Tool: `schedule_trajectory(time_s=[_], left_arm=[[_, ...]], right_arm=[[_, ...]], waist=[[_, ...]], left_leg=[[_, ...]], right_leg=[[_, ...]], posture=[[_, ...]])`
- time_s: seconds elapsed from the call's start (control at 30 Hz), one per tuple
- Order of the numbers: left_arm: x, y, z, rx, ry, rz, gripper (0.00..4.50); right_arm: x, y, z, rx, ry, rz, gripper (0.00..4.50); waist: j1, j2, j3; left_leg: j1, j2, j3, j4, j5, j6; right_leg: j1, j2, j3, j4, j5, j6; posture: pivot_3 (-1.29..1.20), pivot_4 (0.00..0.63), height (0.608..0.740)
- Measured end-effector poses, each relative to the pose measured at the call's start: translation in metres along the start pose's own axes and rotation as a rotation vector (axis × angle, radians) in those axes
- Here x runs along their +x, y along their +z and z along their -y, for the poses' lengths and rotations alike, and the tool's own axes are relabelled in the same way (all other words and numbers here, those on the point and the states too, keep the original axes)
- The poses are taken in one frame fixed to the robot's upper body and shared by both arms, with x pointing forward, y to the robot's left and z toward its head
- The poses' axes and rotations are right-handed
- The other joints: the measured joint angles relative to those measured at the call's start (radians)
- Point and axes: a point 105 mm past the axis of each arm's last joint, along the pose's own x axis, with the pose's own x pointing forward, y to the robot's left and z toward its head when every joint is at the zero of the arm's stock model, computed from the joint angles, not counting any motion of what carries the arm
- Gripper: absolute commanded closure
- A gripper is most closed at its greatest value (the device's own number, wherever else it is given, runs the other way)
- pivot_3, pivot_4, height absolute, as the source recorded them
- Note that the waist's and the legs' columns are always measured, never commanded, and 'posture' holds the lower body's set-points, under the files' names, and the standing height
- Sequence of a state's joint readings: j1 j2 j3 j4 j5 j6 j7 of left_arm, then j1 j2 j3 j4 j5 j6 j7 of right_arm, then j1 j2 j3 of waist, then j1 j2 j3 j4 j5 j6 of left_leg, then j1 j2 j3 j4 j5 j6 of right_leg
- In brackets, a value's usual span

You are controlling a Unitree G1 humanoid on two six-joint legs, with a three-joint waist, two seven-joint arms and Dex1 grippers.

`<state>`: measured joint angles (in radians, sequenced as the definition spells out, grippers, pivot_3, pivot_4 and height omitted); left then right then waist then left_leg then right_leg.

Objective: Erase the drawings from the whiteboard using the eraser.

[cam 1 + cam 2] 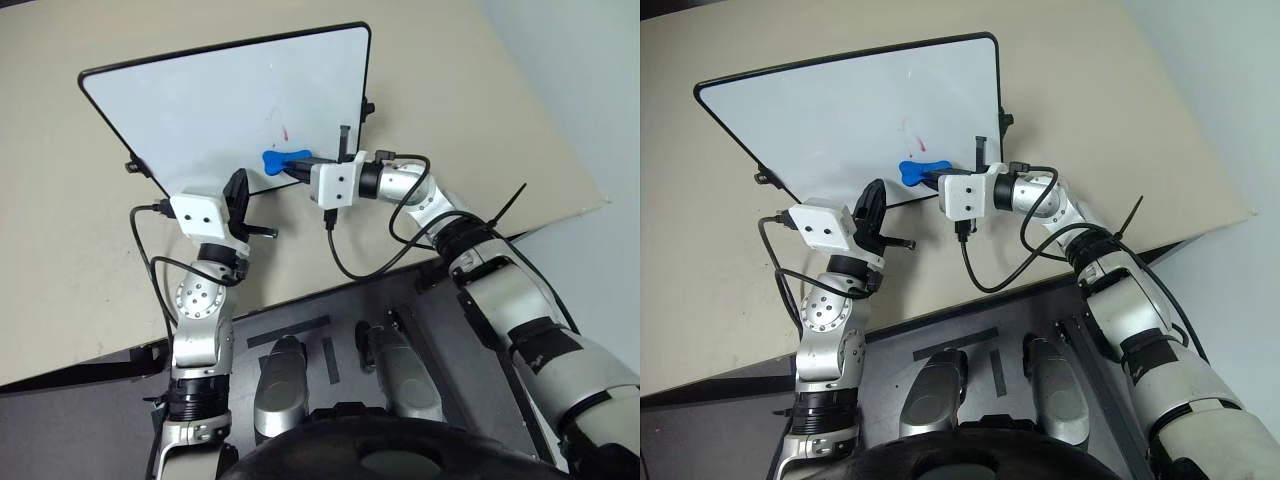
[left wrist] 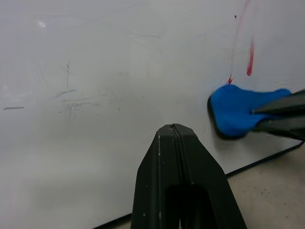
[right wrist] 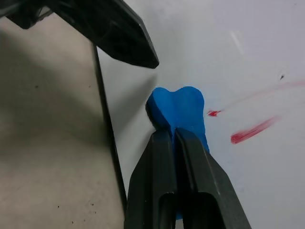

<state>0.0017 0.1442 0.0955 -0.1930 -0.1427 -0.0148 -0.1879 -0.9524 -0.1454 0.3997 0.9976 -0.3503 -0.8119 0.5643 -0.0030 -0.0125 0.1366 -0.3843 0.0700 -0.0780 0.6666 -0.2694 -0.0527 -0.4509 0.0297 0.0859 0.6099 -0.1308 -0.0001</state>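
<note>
The left gripper sat with its fingers pinched together, holding nothing, right over the near edge of the whiteboard. Just past it, the right gripper was clamped tight on the blue eraser, which was pressed flat on the board near that edge. A bit farther up, only smeared red streaks of the drawings were left.
</note>
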Motion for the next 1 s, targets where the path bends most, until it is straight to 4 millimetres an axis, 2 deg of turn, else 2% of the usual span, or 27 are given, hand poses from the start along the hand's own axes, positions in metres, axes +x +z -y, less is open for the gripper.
schedule_trajectory(time_s=[0.17,0.4,0.53,0.7,0.9,1.0], left_arm=[[0.000,0.000,0.000,0.004,-0.003,0.000,4.50],[0.001,0.001,0.000,0.009,-0.010,0.003,4.50],[0.001,0.000,0.000,0.009,-0.011,0.000,4.50],[0.004,0.003,0.000,0.009,-0.017,0.009,4.50],[0.004,0.003,0.001,0.010,-0.022,0.009,4.50],[0.004,0.003,0.001,0.010,-0.022,0.009,4.50]], right_arm=[[-0.001,0.003,0.009,-0.028,-0.066,0.014,4.48],[-0.010,0.013,0.040,-0.108,-0.210,0.047,4.48],[-0.014,0.013,0.046,-0.121,-0.239,0.045,4.48],[-0.013,0.012,0.041,-0.110,-0.219,0.042,4.48],[-0.011,-0.009,0.001,-0.018,-0.090,-0.028,4.48],[-0.010,-0.012,-0.003,-0.010,-0.072,-0.045,4.48]], waist=[[0.000,0.000,0.000],[0.000,0.000,0.000],[0.000,0.000,0.000],[0.000,0.000,0.000],[0.000,0.000,0.000],[0.000,0.000,0.000]], left_leg=[[0.000,0.000,0.000,0.000,0.000,0.000],[0.000,0.000,0.000,0.000,0.000,0.000],[0.000,0.000,0.000,0.001,0.000,0.001],[0.001,0.000,0.000,0.001,0.000,0.001],[0.001,0.000,0.000,0.001,0.000,0.001],[0.001,0.000,0.000,0.001,0.000,0.001]], right_leg=[[0.000,0.000,0.000,0.000,0.000,0.000],[-0.001,0.000,0.000,0.000,0.003,-0.001],[-0.001,0.000,0.000,0.000,0.004,-0.001],[-0.001,0.000,0.000,-0.001,0.004,0.000],[-0.002,0.000,0.000,-0.001,0.004,0.000],[-0.002,0.000,0.000,-0.001,0.004,0.000]], posture=[[0.00,0.150,0.740],[0.00,0.150,0.740],[0.00,0.150,0.740],[0.00,0.150,0.740],[0.00,0.150,0.740],[0.00,0.150,0.740]])
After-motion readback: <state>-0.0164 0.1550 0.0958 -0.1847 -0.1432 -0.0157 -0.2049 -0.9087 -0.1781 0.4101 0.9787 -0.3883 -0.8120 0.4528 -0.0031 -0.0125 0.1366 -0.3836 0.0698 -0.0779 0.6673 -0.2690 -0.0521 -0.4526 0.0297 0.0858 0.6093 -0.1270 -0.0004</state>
